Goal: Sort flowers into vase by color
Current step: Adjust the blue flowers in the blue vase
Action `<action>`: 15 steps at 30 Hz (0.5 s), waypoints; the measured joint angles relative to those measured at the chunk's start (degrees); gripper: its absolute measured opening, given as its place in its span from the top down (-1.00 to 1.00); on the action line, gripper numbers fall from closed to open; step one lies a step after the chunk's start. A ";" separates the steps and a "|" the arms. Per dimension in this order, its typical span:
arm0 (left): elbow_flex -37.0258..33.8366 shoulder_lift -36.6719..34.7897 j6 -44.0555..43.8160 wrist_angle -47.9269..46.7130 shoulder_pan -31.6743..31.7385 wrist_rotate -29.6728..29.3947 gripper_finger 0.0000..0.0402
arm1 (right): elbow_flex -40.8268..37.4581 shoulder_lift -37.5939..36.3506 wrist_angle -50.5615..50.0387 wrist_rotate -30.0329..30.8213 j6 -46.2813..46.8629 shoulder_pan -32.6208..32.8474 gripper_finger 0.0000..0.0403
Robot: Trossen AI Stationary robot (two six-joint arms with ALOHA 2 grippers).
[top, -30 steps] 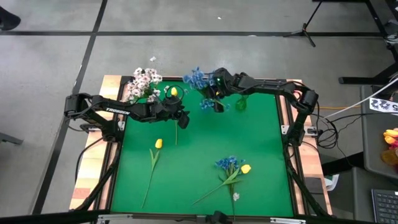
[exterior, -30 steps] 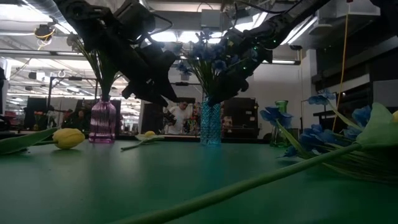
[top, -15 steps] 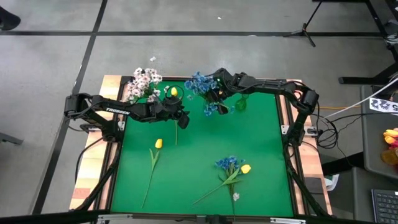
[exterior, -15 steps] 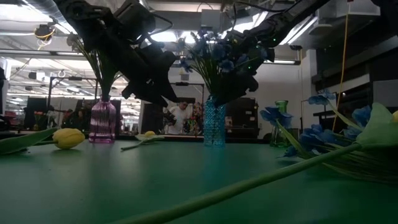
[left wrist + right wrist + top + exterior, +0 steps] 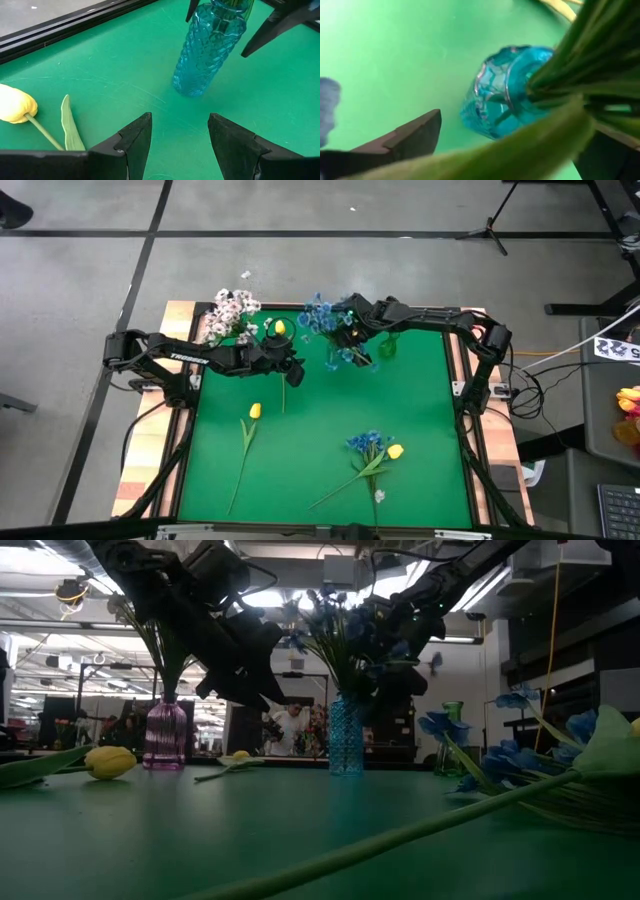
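Where the right claw (image 5: pixel 345 332) gapes, blue flowers (image 5: pixel 318 315) between its fingers, stems in the vase (image 5: pixel 345 736).

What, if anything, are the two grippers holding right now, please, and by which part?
Nothing is held. The right gripper stands open around the blue flowers' green stems above the textured blue glass vase; the left gripper is open and empty.

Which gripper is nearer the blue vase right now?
Right. The right gripper hangs open directly over the blue vase; the left gripper hovers open beside it.
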 joint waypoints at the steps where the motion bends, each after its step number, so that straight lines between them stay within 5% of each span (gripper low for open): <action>1: 0.00 0.00 -0.02 0.00 0.00 0.00 0.05 | 0.00 0.00 -0.01 0.76 -0.03 0.00 -0.93; 15: -0.04 0.00 0.02 -0.48 0.01 0.00 0.05 | 0.02 -4.11 -2.49 2.57 -0.88 -0.12 -0.94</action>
